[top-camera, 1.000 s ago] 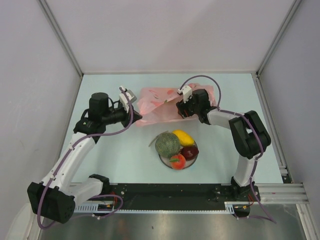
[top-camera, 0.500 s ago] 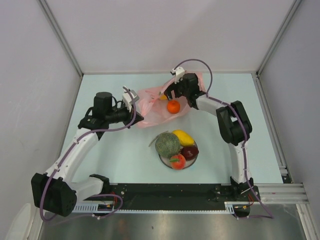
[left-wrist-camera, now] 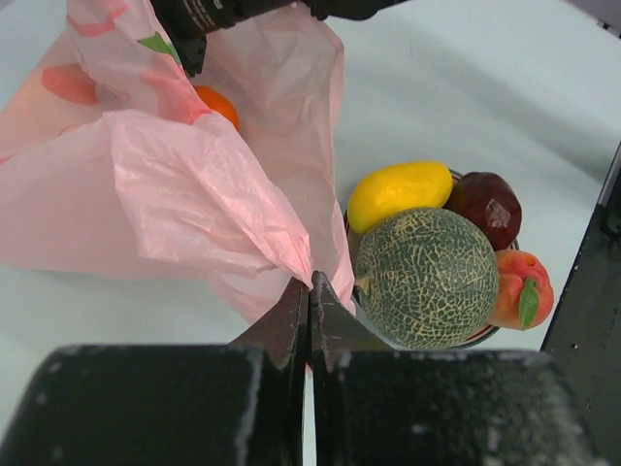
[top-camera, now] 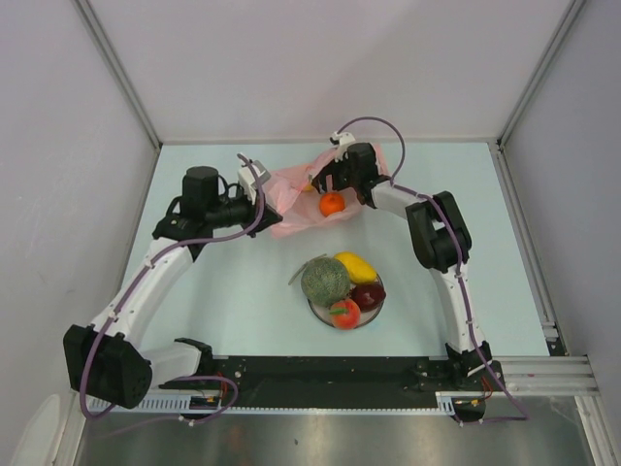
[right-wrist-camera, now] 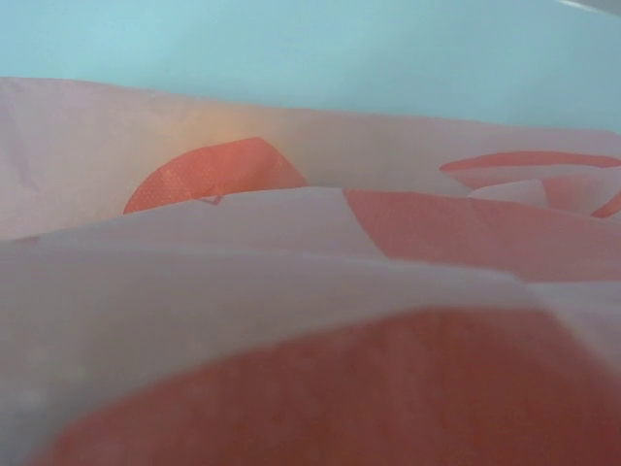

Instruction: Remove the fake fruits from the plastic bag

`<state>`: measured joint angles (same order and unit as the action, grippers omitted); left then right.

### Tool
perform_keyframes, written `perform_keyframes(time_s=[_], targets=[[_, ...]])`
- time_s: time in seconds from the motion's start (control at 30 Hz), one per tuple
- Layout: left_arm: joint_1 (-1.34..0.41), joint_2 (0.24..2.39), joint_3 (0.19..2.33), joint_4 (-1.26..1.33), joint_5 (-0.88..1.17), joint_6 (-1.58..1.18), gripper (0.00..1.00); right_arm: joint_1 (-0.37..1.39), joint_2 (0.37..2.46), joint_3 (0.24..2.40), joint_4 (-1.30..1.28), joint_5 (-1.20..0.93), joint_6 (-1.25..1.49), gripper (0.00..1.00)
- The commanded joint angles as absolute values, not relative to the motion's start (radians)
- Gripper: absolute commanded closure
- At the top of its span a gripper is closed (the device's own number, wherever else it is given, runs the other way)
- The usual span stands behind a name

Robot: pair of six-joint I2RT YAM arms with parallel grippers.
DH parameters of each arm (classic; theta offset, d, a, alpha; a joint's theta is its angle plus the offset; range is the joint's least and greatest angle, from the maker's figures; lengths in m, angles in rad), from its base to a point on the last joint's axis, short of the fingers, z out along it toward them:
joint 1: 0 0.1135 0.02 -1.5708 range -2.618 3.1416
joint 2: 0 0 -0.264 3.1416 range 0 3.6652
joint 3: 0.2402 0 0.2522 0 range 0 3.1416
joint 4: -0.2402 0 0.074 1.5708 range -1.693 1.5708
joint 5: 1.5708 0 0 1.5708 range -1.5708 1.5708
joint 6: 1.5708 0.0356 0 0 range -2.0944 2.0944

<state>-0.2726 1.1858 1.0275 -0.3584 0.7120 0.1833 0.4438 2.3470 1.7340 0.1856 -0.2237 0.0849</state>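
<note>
The pink plastic bag (top-camera: 289, 199) lies crumpled at the table's back centre. My left gripper (left-wrist-camera: 310, 282) is shut on a fold of the bag (left-wrist-camera: 184, 184) at its left side. My right gripper (top-camera: 326, 183) is at the bag's far right edge, and the film rises to it in the left wrist view (left-wrist-camera: 194, 29). The right wrist view shows bag film (right-wrist-camera: 310, 243) with a strip of table above it, and my fingers are hidden there. An orange ball (top-camera: 332, 203) sits in the bag's folds just below the right gripper, and also shows in the left wrist view (left-wrist-camera: 217, 103). The melon (top-camera: 325, 280), yellow oval (top-camera: 356, 266), dark red piece (top-camera: 368, 295) and red piece (top-camera: 344, 313) sit on the plate.
The white plate (top-camera: 378, 309) stands near the table's middle, in front of the bag. Grey walls close in the left, back and right sides. A black rail (top-camera: 330, 374) runs along the near edge by the arm bases.
My right gripper has moved from the bag's near right side to its far edge. The orange ball has come into sight. My left gripper has shifted slightly back with the bag.
</note>
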Motion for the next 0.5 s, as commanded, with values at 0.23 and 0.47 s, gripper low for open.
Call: perform_keyframes(time_s=[0.23, 0.47], targets=[[-0.268, 1.206, 1.192, -0.331, 0.775, 0.133, 1.0, 0.475, 2.378, 1.844, 0.242, -0.288, 0.219, 0.0], [-0.268, 1.213, 1.174, -0.359, 0.819, 0.138, 1.0, 0.526, 2.436, 1.878, 0.255, -0.298, 0.342, 0.0]])
